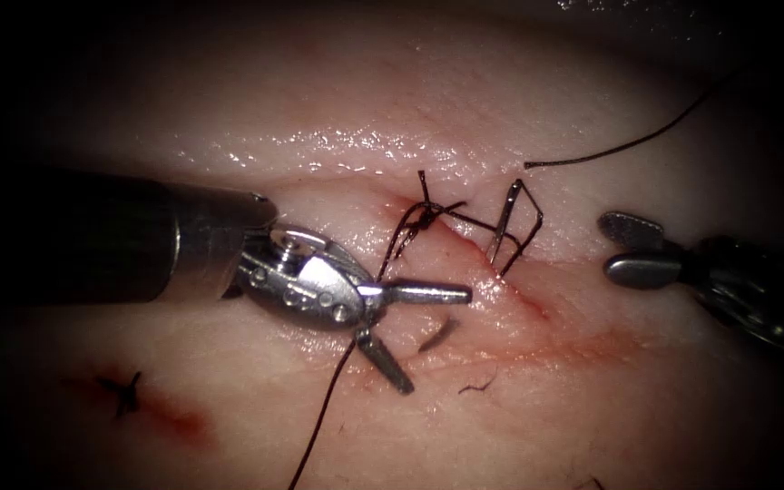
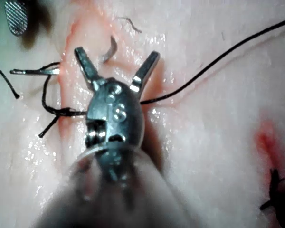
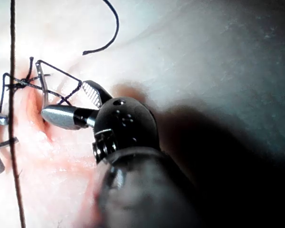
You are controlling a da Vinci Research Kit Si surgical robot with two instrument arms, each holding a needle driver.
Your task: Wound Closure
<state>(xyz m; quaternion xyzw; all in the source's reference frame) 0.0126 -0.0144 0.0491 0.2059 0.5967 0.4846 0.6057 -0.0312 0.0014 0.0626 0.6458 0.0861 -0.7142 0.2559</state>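
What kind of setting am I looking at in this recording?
Likely a bench suturing practice setup: bare pale tissue with a cut, a knot and needle at it, and both the left tool and right tool open, holding nothing.

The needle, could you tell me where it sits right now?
In the endoscope view the needle stands in the tissue at the cut, just right of the knot, between both open tools, held by neither.

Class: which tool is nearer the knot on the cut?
Left. The left tool, jaws open and empty, sits just beside the knot; the right tool, also open and empty, lies farther off, beyond the needle.
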